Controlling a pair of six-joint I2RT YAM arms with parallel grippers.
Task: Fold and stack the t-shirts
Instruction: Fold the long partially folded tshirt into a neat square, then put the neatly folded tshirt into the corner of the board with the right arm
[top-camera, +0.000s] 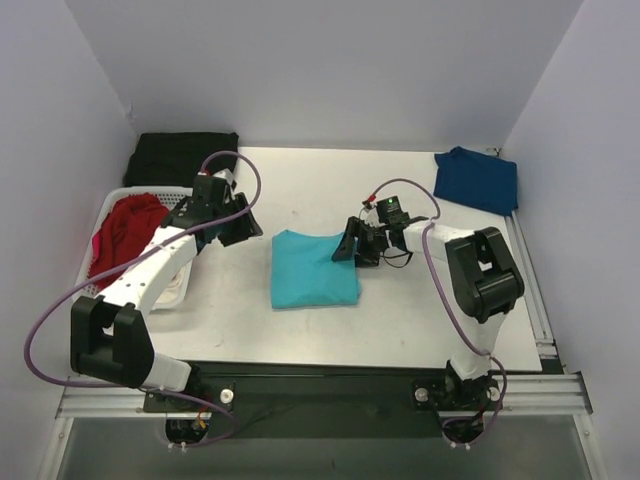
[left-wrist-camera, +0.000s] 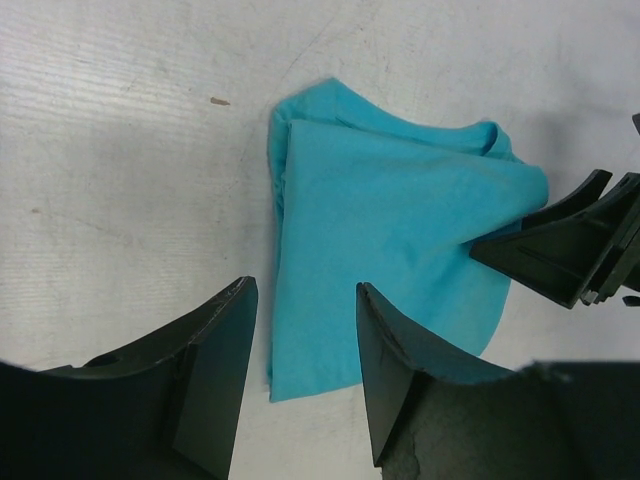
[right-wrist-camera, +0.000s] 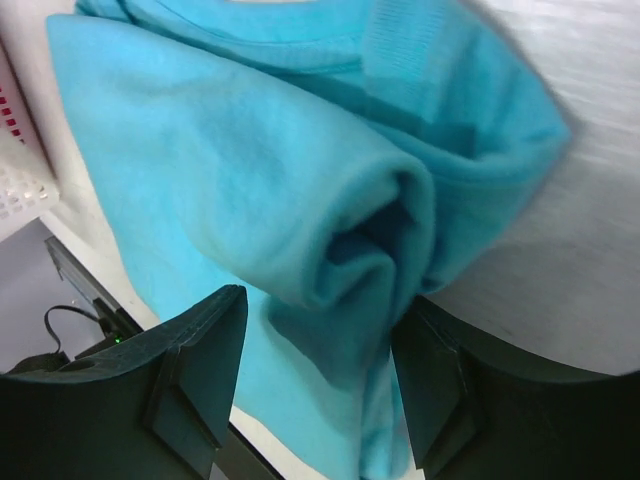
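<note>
Turquoise soft-cloth t-shirt (top-camera: 312, 268), folded to a rough rectangle, lies mid-worktop (top-camera: 300, 180). Right gripper (right-wrist-camera: 320, 300) straddles a bunched fold at its right edge, probably to flatten it; whether it pinches, cannot tell. Left gripper (left-wrist-camera: 303, 288) hovers half open and empty by the left edge, presumably ready to steady it.

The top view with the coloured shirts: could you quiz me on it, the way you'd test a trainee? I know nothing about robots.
1. True or false: the red shirt lies in the white basket.
2. Fill in: the navy shirt lies at the table's far ___ corner.
3. Which one sits between the fingers of the right pincer? A the red shirt, B the navy shirt, C the teal shirt.
Key: 1 true; 2 right; 3 C.
</note>
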